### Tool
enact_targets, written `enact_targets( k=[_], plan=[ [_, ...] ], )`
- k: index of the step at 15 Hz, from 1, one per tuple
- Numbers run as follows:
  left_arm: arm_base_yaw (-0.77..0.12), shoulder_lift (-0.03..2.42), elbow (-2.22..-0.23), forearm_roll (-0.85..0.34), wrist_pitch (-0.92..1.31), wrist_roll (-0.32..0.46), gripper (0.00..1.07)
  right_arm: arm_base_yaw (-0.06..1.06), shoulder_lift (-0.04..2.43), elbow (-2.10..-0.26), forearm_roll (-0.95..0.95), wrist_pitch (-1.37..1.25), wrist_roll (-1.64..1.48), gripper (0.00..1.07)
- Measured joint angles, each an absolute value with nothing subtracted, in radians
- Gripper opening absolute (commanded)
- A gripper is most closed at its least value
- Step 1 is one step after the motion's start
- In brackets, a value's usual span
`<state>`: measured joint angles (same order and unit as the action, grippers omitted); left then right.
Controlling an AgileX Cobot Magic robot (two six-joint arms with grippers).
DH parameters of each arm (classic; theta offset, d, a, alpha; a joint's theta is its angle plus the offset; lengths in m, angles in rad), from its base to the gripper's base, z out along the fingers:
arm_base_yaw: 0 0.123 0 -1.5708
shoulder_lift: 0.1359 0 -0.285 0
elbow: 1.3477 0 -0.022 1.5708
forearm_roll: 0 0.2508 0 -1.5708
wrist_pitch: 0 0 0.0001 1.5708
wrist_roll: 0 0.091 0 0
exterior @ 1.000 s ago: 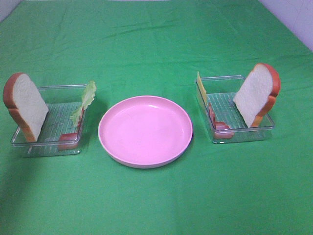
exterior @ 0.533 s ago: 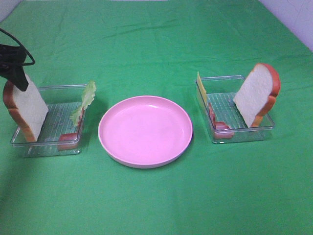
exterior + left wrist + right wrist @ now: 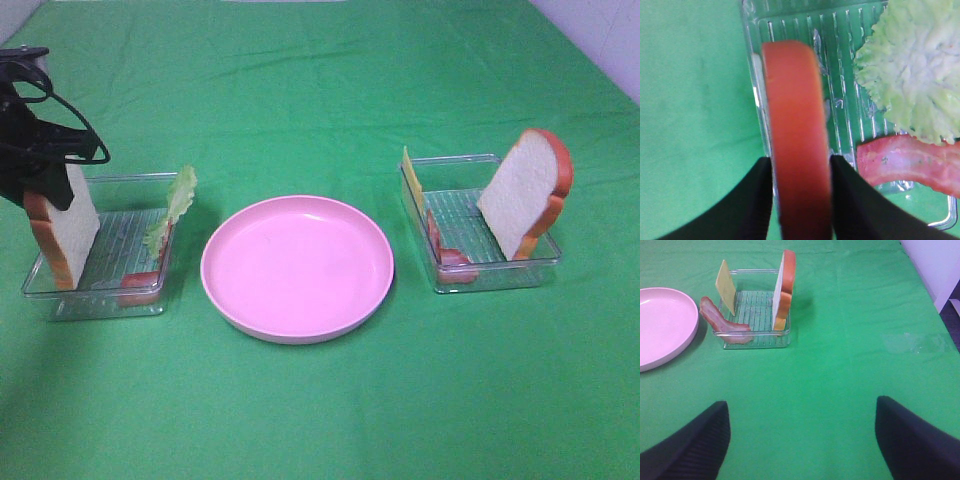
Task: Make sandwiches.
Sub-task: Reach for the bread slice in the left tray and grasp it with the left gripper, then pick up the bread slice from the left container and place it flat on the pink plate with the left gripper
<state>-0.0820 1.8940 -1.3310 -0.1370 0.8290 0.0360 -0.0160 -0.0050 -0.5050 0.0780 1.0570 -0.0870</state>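
Note:
A white bread slice (image 3: 65,230) with orange-brown crust stands on edge in the left clear tray (image 3: 100,300). My left gripper (image 3: 45,190) has come down over its top. In the left wrist view both black fingers press against the sides of the crust (image 3: 797,130). Pale-green lettuce (image 3: 175,205) and a pink-red bacon strip (image 3: 140,285) lean at the same tray's other end. The right tray (image 3: 490,282) holds another bread slice (image 3: 525,190), a yellow cheese slice (image 3: 411,180) and bacon (image 3: 445,255). My right gripper (image 3: 801,407) is open, well short of that tray, and holds nothing.
A round pink plate (image 3: 300,335) with nothing on it sits between the two trays on the green cloth. A pale wall edge (image 3: 600,40) shows at the far right corner.
The left arm has come into view from the left and dropped onto the left bread slice, and its fingers have closed in on the crust. The right side looks the same.

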Motion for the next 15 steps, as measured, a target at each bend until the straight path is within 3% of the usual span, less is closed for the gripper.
enact_targets(
  k=[4, 8, 15],
  plan=[
    [-0.082, 1.894, -1.334, -0.135, 0.842, 0.033, 0.0, -0.016, -0.005, -0.505, 0.078, 1.057, -0.087, 0.75],
    [-0.082, 1.874, -1.335, -0.135, 0.88, 0.033, 0.0, -0.016, -0.005, -0.505, 0.078, 1.057, -0.087, 0.75],
    [-0.082, 1.579, -1.335, -0.178, 0.954, 0.033, 0.0, -0.016, -0.005, -0.505, 0.078, 1.057, -0.087, 0.75]
  ],
)
